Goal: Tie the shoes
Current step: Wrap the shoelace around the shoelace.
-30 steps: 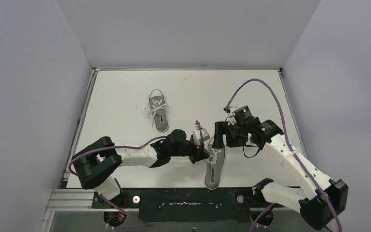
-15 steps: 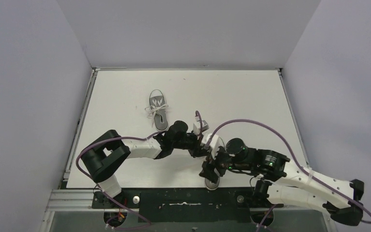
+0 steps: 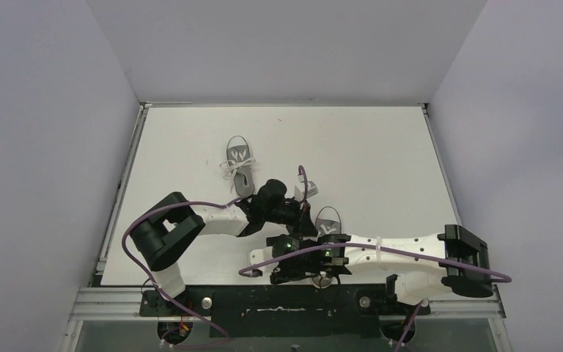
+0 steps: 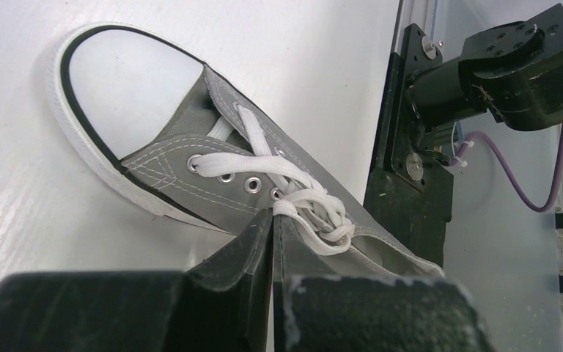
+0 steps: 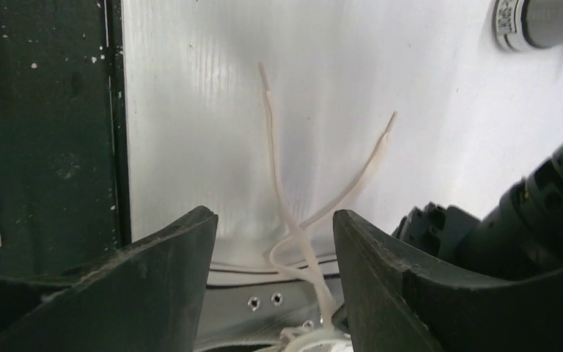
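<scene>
The near grey shoe [image 3: 328, 219] lies by the table's front edge; its middle is hidden in the top view, under my right arm. My left gripper [image 4: 273, 214] is shut on a strand of that shoe's [image 4: 168, 169] white lace [image 4: 264, 165], just beside the bunched knot. My right gripper [image 5: 273, 216] hangs open above the same shoe's eyelet side [image 5: 249, 312]. Two loose lace ends [image 5: 275, 169] run out on the table between its fingers, untouched. The far shoe [image 3: 238, 167] lies alone with its laces bunched.
The black front frame [image 5: 44, 132] runs along the table's near edge, close to the right gripper. The left gripper's black body [image 5: 484, 242] sits just right of the right fingers. White walls enclose the table [image 3: 381, 161] on three sides.
My right arm has swung from the near shoe's right side down to the front edge and now reaches leftward over the shoe. Its jaws have narrowed. The left gripper has stayed shut and shifted slightly away.
</scene>
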Tool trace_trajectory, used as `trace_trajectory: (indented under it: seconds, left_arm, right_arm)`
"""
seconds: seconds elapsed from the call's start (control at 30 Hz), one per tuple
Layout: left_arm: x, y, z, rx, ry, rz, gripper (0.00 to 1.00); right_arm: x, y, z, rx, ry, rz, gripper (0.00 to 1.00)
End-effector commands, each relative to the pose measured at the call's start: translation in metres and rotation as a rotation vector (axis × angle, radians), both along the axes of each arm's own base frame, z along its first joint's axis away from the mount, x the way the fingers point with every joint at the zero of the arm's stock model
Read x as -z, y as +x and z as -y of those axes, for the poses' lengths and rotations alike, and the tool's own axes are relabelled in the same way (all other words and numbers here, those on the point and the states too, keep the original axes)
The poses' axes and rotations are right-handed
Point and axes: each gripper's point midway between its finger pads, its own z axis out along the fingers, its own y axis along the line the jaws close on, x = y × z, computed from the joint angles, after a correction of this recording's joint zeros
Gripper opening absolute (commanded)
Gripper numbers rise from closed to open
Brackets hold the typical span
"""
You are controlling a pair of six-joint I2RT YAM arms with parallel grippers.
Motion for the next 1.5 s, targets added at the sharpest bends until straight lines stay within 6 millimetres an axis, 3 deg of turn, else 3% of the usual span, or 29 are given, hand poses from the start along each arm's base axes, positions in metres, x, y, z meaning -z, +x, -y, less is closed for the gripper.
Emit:
trace_trajectory:
  seconds: [0.0,0.23,0.47,0.53,0.67,0.9,0.97,1.03,1.17,1.3,1.47]
  left_arm:
    - [-0.016,0.001,0.008,0.033,-0.046,0.024,0.0]
    - [-0.011,0.003,0.007,0.02,-0.032,0.031,0.0]
    - [-0.001,0.001,0.003,0.028,-0.013,0.04,0.0]
    - [0.001,0.001,0.002,0.033,-0.009,0.041,0.0]
    - [0.002,0.003,0.001,0.037,-0.014,0.045,0.0]
    - [-0.005,0.01,0.0,0.043,-0.023,0.062,0.0]
    - [-0.005,0.01,-0.001,0.054,-0.022,0.067,0.0]
    - [-0.005,0.01,-0.001,0.056,-0.018,0.072,0.0]
    - [-0.002,0.015,-0.005,0.041,-0.008,0.074,0.0]
    - [-0.001,0.022,-0.01,0.02,-0.015,0.067,0.0]
    - [-0.004,0.028,-0.014,0.002,-0.023,0.063,0.0]
  right_arm:
    - [-0.002,0.022,-0.024,-0.113,-0.004,0.149,0.61]
    - [0.026,0.032,-0.027,-0.145,-0.114,0.19,0.6]
    - [0.044,0.047,-0.017,-0.135,-0.185,0.203,0.6]
    - [0.051,0.05,-0.013,-0.142,-0.206,0.196,0.56]
    - [0.066,0.04,-0.008,-0.204,-0.234,0.127,0.44]
    - [0.097,0.023,0.004,-0.235,-0.282,0.023,0.47]
    - [0.103,0.017,0.004,-0.249,-0.279,-0.024,0.39]
    - [0.106,0.013,0.006,-0.262,-0.301,-0.047,0.22]
    - [0.095,0.009,0.003,-0.259,-0.29,-0.053,0.0]
    - [0.066,0.002,-0.008,-0.226,-0.208,-0.058,0.0]
    - [0.031,-0.024,-0.014,-0.148,-0.114,-0.135,0.0]
